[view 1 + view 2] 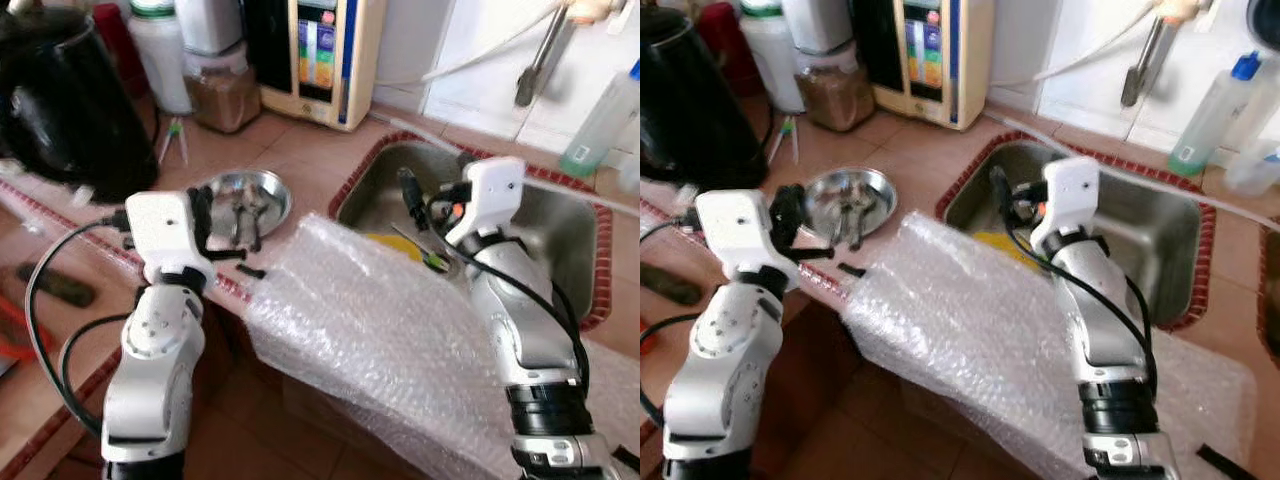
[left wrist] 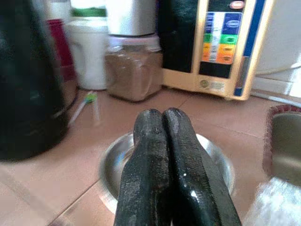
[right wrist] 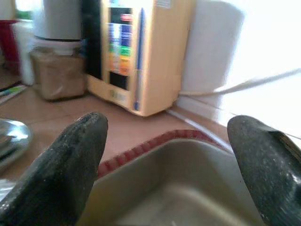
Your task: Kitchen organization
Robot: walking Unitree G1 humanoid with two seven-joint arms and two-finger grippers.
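- Left eye view: our left gripper (image 1: 240,222) hovers over the steel dish (image 1: 262,186) on the tiled counter (image 1: 300,150); our right gripper (image 1: 412,195) reaches over the steel sink (image 1: 560,235) at 2 o'clock from the dish. A bubble wrap sheet (image 1: 370,330) drapes the counter edge between both arms.
- Right eye view: a black kettle (image 1: 685,95) sits at 10 o'clock from the dish, and a brown-powder jar (image 1: 835,95) at 12.
- Left wrist view: our fingers (image 2: 150,169) press together, gripping nothing, above the dish.
- Right wrist view: our fingers (image 3: 75,165) spread wide above the sink, facing a yellow appliance (image 3: 141,52).
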